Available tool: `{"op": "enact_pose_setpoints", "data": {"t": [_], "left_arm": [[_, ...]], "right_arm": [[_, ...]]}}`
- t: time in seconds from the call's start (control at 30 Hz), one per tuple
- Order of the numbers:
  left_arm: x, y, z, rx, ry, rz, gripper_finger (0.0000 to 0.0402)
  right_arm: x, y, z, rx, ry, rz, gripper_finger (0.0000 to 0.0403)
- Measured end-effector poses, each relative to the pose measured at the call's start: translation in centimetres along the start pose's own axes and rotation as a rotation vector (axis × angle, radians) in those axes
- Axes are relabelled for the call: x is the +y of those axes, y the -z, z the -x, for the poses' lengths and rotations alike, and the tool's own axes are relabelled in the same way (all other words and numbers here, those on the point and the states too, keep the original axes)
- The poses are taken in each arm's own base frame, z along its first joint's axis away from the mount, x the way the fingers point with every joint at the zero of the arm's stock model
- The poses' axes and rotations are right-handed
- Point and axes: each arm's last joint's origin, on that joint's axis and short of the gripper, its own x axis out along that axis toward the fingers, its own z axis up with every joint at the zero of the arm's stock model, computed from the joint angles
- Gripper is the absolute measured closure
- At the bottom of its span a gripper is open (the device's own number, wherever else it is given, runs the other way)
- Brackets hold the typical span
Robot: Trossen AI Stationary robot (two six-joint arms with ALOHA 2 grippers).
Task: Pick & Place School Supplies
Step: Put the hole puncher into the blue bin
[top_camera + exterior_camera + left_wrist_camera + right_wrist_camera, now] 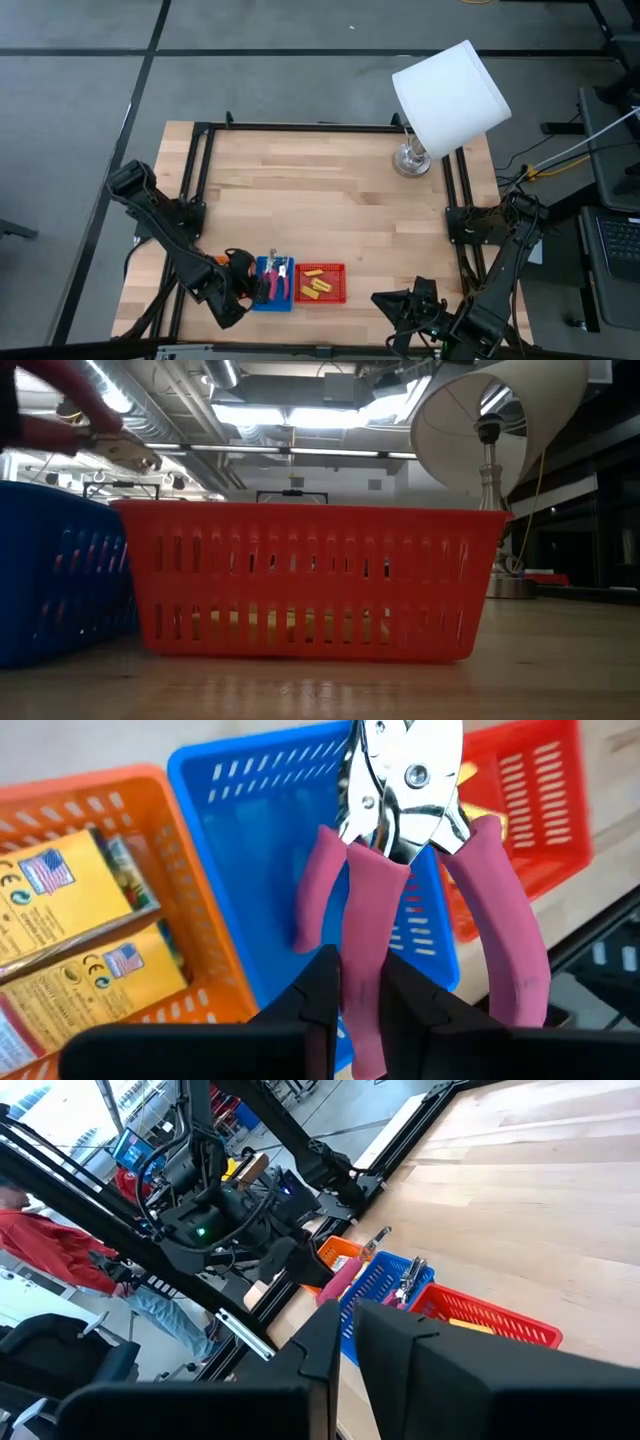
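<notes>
My left gripper [250, 287] is shut on a pink-handled plier-like tool [400, 830] over the blue tray [272, 296]. The tool's metal head [125, 452] shows above the blue tray's rim [60, 495] in the low view. A second metal head [410, 1275] shows in the blue tray. The red tray [322, 283] holds small yellow blocks [313, 289]. The orange tray [190, 910] holds yellow packets [70, 890]. My right gripper [385, 300] waits shut and empty at the table's near edge, right of the trays. My left gripper pinches one pink handle [362, 945] of the tool between its two fingers [325, 990]. The handle runs along the fingers, its metal head pointing away from the gripper. The fingers come from the table's left. The tool is lifted above the blue tray, its other handle [500, 930] spread free.
The three mesh trays stand side by side near the table's near edge, orange, blue and red from left to right. A white-shaded lamp [445, 95] stands at the far right. A person in red [60, 1240] is beyond the table's left side. Bare wood [320, 200] lies mid-table.
</notes>
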Motion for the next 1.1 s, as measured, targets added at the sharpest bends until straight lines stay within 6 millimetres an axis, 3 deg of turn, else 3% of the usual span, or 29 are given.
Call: {"op": "enact_pose_setpoints", "data": {"t": [0.6,0.83,1.1], "left_arm": [[-0.2,0.7,-2.1,0.034,-0.039,-0.015,0.0367],[-0.4,0.5,-2.2,0.039,-0.041,-0.015,0.0310],[-0.4,0.4,-2.2,0.014,-0.025,-0.013,0.0312]], "right_arm": [[0.0,0.0,0.0,-0.003,0.000,0.007,0.0366],[0.0,0.0,0.1,-0.002,-0.002,0.020,0.0366],[0.0,0.1,0.2,0.001,-0.005,0.022,0.0366]]}}
